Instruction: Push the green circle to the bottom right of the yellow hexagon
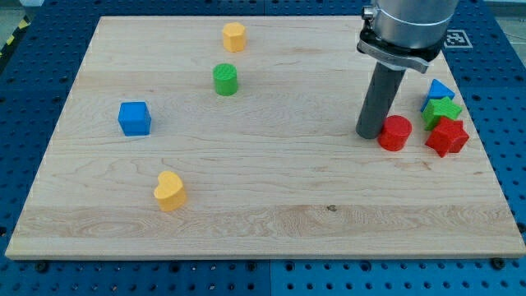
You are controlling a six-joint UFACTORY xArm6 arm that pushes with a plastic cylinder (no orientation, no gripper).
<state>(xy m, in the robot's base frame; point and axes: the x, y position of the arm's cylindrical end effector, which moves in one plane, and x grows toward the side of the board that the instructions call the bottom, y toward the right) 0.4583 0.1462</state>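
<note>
**Camera view: a long way to go, and blocks in the way**

Camera view showed my tip (369, 135) near the right edge of the board (271, 218), just left of the red round block (395, 132). It looked like it touched that block, but I could not be sure from this angle. I had no gripper, only a rod, so it held nothing.

The green circle (225, 79) sat well apart from my tip, toward the top edge and left of the middle. The yellow hexagon (234, 36) sat just above it, close to the top edge.

What could go wrong? The circle was round, so an off-center push could make it slip sideways. A push from below could knock it into the hexagon and move that too. Leaving carelessly could drag the red round block along, or bump the red star (446, 136), green star (441, 110) and blue triangle (438, 89) by the right edge.

The blue cube (134, 117) and yellow heart (170, 191) sat near the left edge, out of the way.
</note>
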